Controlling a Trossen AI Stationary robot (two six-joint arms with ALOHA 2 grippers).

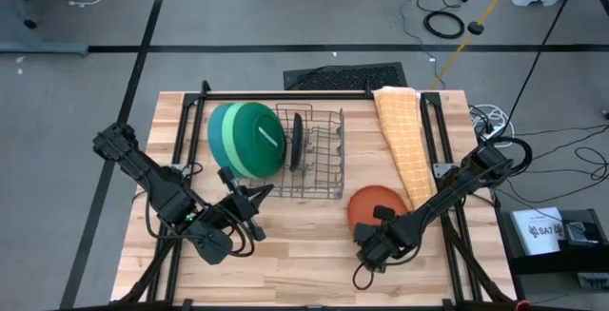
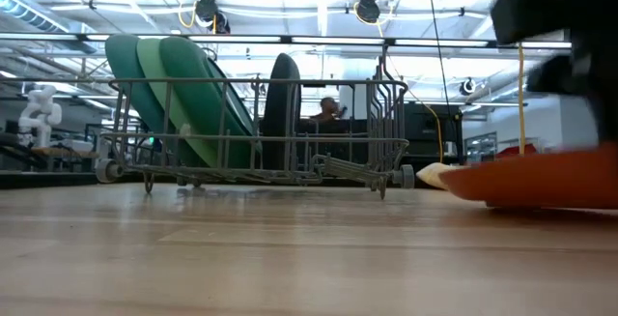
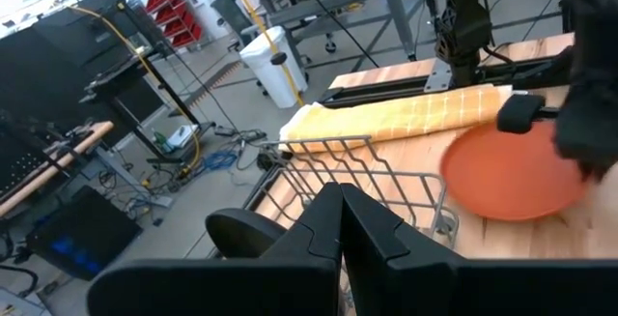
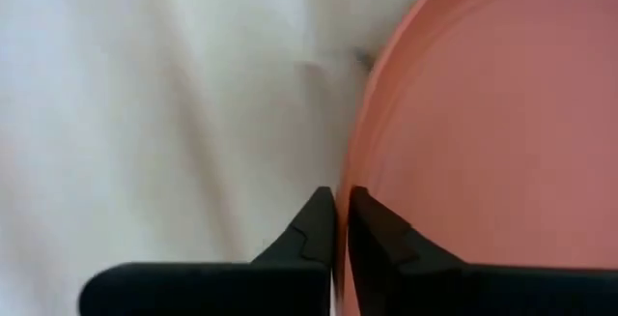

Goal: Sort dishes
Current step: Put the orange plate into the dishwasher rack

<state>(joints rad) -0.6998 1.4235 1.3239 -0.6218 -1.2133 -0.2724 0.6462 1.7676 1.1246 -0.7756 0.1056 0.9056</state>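
I see the orange plate (image 1: 371,204) lying on the table (image 1: 304,263) just right of the wire rack (image 1: 316,154), its near rim pinched between my right gripper's (image 4: 340,221) closed fingers. Bare wood lies open in front. My left gripper (image 1: 255,197) hangs closed and empty beside the rack. Three green plates (image 1: 245,138) and one black plate (image 1: 297,140) stand racked; one checked cloth (image 1: 404,140) lies alongside.
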